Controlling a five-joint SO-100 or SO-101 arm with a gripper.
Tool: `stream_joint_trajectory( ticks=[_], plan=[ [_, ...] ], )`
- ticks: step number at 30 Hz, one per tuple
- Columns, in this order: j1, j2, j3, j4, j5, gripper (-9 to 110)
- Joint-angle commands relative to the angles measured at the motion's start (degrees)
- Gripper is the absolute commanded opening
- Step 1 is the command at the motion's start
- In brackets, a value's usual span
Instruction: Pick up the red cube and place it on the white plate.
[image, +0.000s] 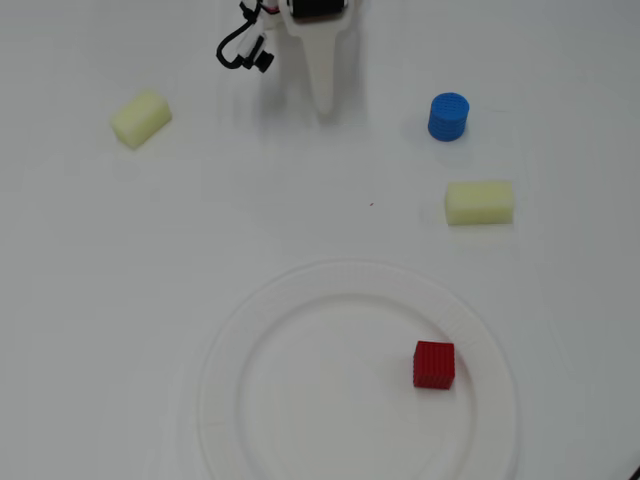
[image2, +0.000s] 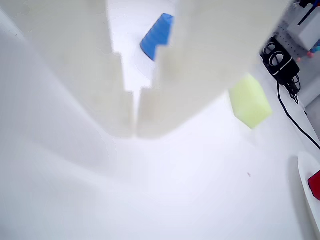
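The ridged red cube (image: 434, 364) sits on the smooth round white plate (image: 250, 330), around 3 o'clock inside the rim. The white plastic hand (image: 324, 103) is pinched closed on nothing, with a ribbed blue cylinder (image: 447, 117) nearby on the table (image: 300, 200).

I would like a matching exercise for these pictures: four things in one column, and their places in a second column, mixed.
Things:
1. red cube
2. blue cylinder
3. gripper
4. left yellow block

Places (overhead view):
A. far left, alone on the table
B. on the white plate, right side
C. top centre, jaws shut and empty
D. upper right, above the other yellow block

Pairs: 1-B, 2-D, 3-C, 4-A
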Motion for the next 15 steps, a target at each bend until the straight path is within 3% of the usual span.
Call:
stream_joint_trajectory(
  ticks=[1, 6, 8, 15],
  plan=[
    [1.3, 0.5, 0.5, 0.2, 1.5, 0],
    [1.8, 0.4, 0.6, -0.6, 3.1, 0],
    [1.8, 0.4, 0.6, -0.8, 2.1, 5],
    [0.6, 0.4, 0.6, -0.5, 0.1, 0]
  ],
)
